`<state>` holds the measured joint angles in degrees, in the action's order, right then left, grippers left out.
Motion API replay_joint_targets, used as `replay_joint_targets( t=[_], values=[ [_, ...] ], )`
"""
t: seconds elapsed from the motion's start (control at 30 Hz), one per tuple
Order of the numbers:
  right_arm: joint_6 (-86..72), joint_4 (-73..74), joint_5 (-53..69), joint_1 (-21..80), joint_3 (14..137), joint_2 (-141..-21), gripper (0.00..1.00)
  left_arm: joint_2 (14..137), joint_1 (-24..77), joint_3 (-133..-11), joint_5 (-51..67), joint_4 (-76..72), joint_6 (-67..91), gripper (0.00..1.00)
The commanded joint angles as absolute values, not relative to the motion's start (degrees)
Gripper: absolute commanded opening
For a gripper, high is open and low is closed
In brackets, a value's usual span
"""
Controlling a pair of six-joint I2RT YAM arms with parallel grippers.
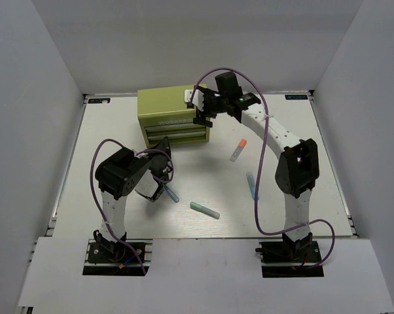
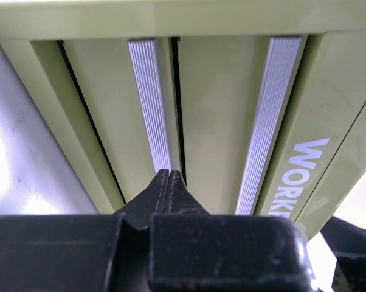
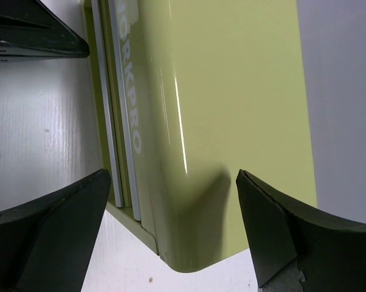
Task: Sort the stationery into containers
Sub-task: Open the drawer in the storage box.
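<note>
At the cabinet front: the left hand [image 2: 169, 176] is pressing its two black fingers together, tips right at the ribbed silver pull strip [image 2: 150, 103] of a drawer in the olive-green boxy metal cabinet [image 1: 174, 116]. I cannot tell whether they are touching it.
Right hand: the right hand [image 3: 172, 182] is hanging with its fingers wide apart, straddling the cabinet's rounded right front corner and gripping nothing.
Step in hand: by my reading, a drawer is being opened before any pen goes in, as the drawers are all looking shut.
Doing it well: the joined fingertips are needing to catch under the pull's lip and draw straight back toward the arm bases. The right hand is best used bracing the cabinet body so it is not sliding along with the drawer.
Stationery: all four are lying loose on the bench, well clear of the cabinet.
- The clear pen with the orange cap [image 1: 238, 150] is nearest the cabinet's right side.
- The light blue stick [image 1: 252, 186] is lying beside the right arm.
- The mint green stick [image 1: 204, 210] is sitting between the two arms.
- The thin blue pen [image 1: 171, 193] is lying just beside the left arm's wrist.
Bench: the white bench [image 1: 302, 137] is looking smooth and faintly glossy, so the cabinet is likely sliding easily.
Room: plain pale grey walls [image 1: 27, 98] are closing in three sides.
</note>
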<state>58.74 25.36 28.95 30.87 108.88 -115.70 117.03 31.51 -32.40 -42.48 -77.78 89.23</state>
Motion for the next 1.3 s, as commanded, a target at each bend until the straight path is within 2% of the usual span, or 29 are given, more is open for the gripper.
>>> replay_joint_targets(
  t=[0.0,0.07,0.1,0.2,0.33,0.63,0.8,1.27],
  values=[
    [58.71,23.21,32.95,30.85,108.28,-111.18,0.9,115.49,31.73,-32.52,-39.83,-103.8,88.77,0.0],
    [58.8,21.98,33.83,30.85,107.23,-110.13,0.9,114.97,31.73,-32.52,-36.48,-103.8,88.07,0.09],
    [58.8,21.97,34.01,31.02,107.14,-109.95,0.9,114.96,31.73,-32.0,-35.52,-103.8,87.2,0.2],
    [59.06,22.15,33.58,30.94,108.19,-110.74,0.9,113.64,31.2,-31.99,-30.17,-103.8,84.38,0.39],
    [59.5,24.08,32.78,31.2,111.0,-113.46,0.9,112.59,30.67,-31.99,-28.74,-103.8,82.36,0.53],
    [61.17,24.79,30.06,31.03,113.12,-116.28,0.9,112.59,30.15,-34.36,-25.66,-103.8,79.11,0.56],
    [61.08,24.7,29.09,31.03,113.03,-116.46,0.86,113.12,29.62,-36.56,-21.71,-103.8,75.94,0.57],
    [61.08,24.96,26.81,30.67,113.03,-117.42,0.83,110.84,29.1,-35.51,-22.94,-103.8,73.56,0.58]
  ],
)
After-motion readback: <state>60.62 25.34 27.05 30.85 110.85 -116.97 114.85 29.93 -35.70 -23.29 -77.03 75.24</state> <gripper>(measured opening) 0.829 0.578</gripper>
